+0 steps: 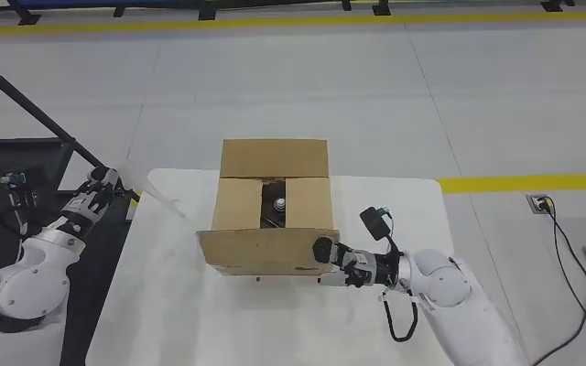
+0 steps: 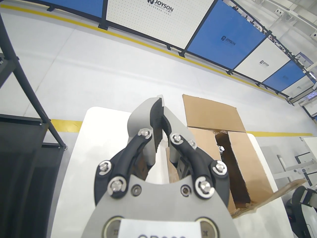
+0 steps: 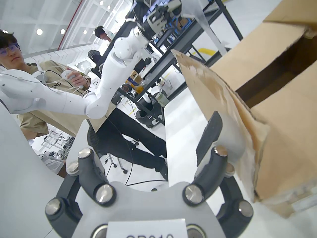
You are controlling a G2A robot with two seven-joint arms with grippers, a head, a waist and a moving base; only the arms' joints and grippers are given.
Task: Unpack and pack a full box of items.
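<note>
An open cardboard box (image 1: 273, 215) stands mid-table with its flaps spread; a small bottle-like item (image 1: 280, 203) shows inside. My right gripper (image 1: 324, 255) is at the right end of the near flap (image 3: 218, 92). It is open, and the back of one finger (image 3: 229, 137) rests against that flap. My left gripper (image 2: 161, 115) hangs off the table's left edge, shut on a thin clear plastic sheet (image 1: 154, 196) that sticks out toward the box. The rest of the box's contents are hidden.
The white table (image 1: 183, 302) has bare room left of and in front of the box. A black metal rack (image 1: 32, 151) stands beside the left arm. On the floor at right lies a socket with a cable (image 1: 542, 205).
</note>
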